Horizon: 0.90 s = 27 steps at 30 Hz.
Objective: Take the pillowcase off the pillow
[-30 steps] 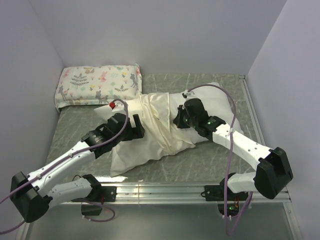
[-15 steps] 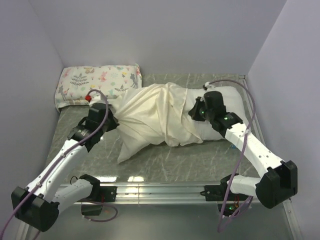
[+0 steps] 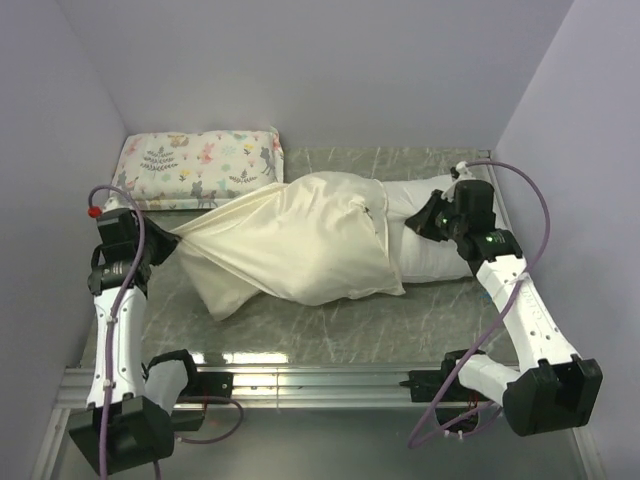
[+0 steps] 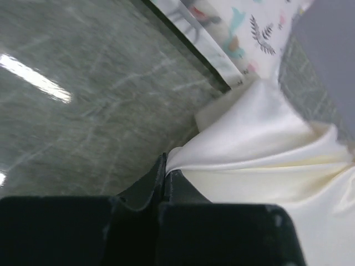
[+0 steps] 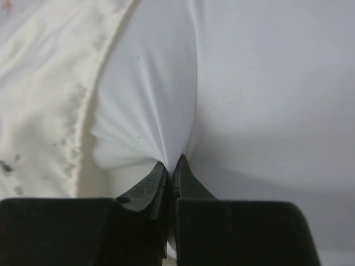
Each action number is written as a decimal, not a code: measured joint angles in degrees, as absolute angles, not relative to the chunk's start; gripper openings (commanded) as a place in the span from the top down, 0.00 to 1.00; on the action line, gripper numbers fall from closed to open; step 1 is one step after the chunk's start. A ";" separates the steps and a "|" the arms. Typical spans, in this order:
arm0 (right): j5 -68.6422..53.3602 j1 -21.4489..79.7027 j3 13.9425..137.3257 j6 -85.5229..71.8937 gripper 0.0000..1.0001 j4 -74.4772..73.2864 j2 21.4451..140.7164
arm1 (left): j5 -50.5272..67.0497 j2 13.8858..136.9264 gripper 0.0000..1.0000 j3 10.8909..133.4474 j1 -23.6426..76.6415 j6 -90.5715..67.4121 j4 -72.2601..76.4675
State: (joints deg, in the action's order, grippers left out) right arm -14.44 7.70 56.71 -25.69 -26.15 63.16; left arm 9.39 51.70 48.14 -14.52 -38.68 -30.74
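Peeling step: left end effector pinches the pillowcase corner at 9 o'clock, right end effector pinches the half-covered pillow at 3 o'clock on the surface; next likely needs wider separation.

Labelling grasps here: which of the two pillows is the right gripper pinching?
The large plain white pillow, partly inside the cream pillowcase; the right gripper is shut on its fabric. The small animal-print pillow lies untouched at the back left.

White arms, black joints, purple cables
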 measured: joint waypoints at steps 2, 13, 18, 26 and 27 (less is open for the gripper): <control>-12.53 5.80 56.71 -25.54 1.00 -27.22 62.06 | 8.27 52.73 1.00 48.60 -16.97 -38.09 -30.83; -8.62 0.71 57.21 -25.30 1.00 -32.29 58.43 | 10.94 56.82 0.99 50.81 -27.16 -37.15 -29.41; -10.09 -0.62 60.34 -26.52 1.00 -34.06 58.35 | 13.93 56.97 0.98 52.77 -31.44 -38.96 -28.95; -12.99 -1.17 63.99 -28.69 1.00 -34.52 58.28 | 21.61 56.73 0.15 55.90 -33.04 -42.57 -23.68; -13.47 -1.17 63.99 -28.93 1.00 -34.39 58.28 | 22.85 56.73 0.11 56.18 -31.77 -42.54 -23.07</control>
State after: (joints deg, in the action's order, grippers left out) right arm -13.47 -1.17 63.99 -28.93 -34.39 58.28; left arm 22.85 56.73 56.18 -31.77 -42.54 -23.07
